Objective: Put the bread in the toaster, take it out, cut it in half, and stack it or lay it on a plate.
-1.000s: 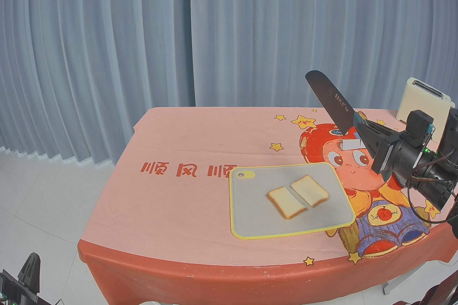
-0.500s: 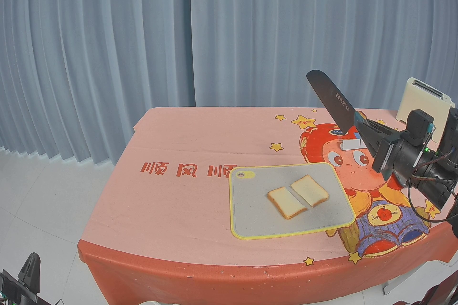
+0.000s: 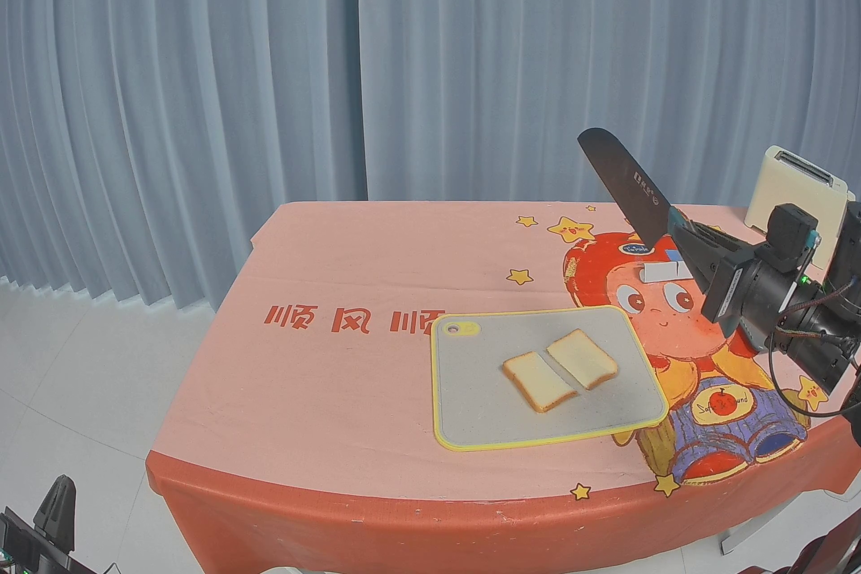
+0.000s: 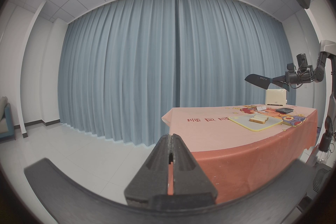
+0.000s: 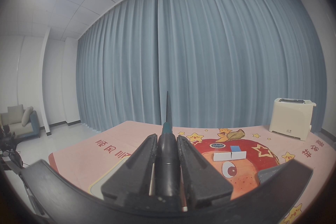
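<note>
Right hand (image 3: 692,242) above table (image 3: 359,387), clamping knife (image 3: 621,183) angled up and leftward

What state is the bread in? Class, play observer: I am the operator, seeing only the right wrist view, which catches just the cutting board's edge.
Observer: Two toasted white bread halves lie flat, side by side, on the grey plastic cutting board with a yellow rim, with a narrow gap between them.
Operator: How high is my knife?
Observer: The black-bladed kitchen knife slants upward, raised above the pink tablecloth, beyond the board's right edge.
Operator: And the left end effector?
Observer: The left end effector is shut, off the table on the robot's left.
</note>
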